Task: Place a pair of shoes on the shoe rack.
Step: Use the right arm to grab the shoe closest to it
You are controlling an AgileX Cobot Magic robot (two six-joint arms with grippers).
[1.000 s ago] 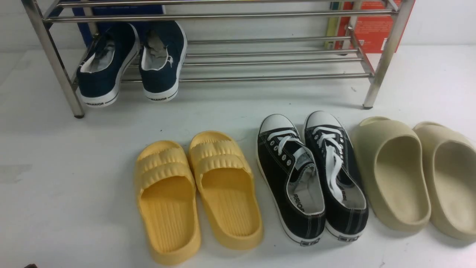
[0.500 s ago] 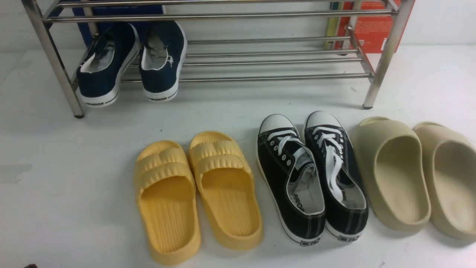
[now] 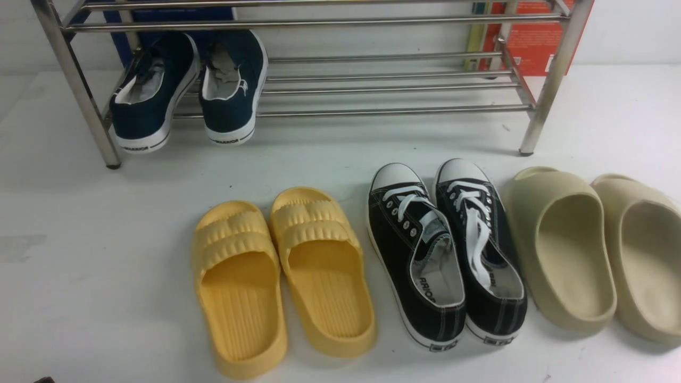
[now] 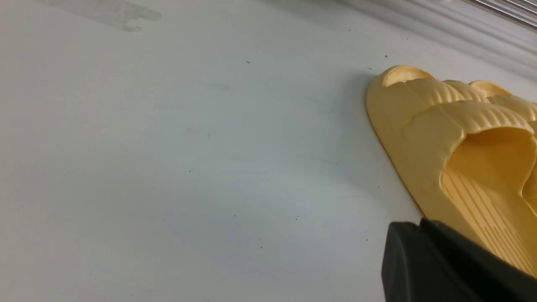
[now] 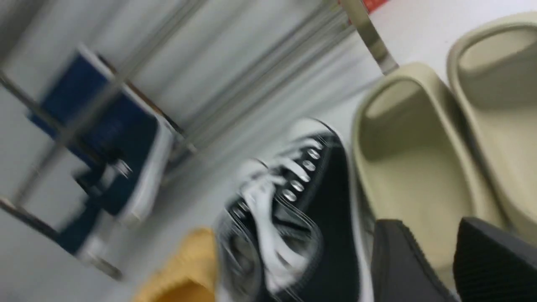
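Observation:
The pair of shoes, two black canvas sneakers [image 3: 412, 255] [image 3: 481, 250] with white laces, stands side by side on the white floor, toes toward the shoe rack [image 3: 372, 111]. The rack's silver bars span the back. Neither arm shows in the front view. In the blurred right wrist view my right gripper [image 5: 428, 235] is open and empty, hovering beside the black sneaker [image 5: 319, 209] and over a beige slide [image 5: 411, 167]. In the left wrist view my left gripper [image 4: 417, 224] has its fingers together with no gap, holding nothing, next to a yellow slide [image 4: 453, 138].
Two navy sneakers [image 3: 186, 90] rest on the rack's lower tier at the left. Yellow slides [image 3: 282, 276] lie left of the black pair and beige slides [image 3: 590, 250] right of it. A red box [image 3: 537, 42] and a blue box [image 3: 170, 13] stand behind the rack.

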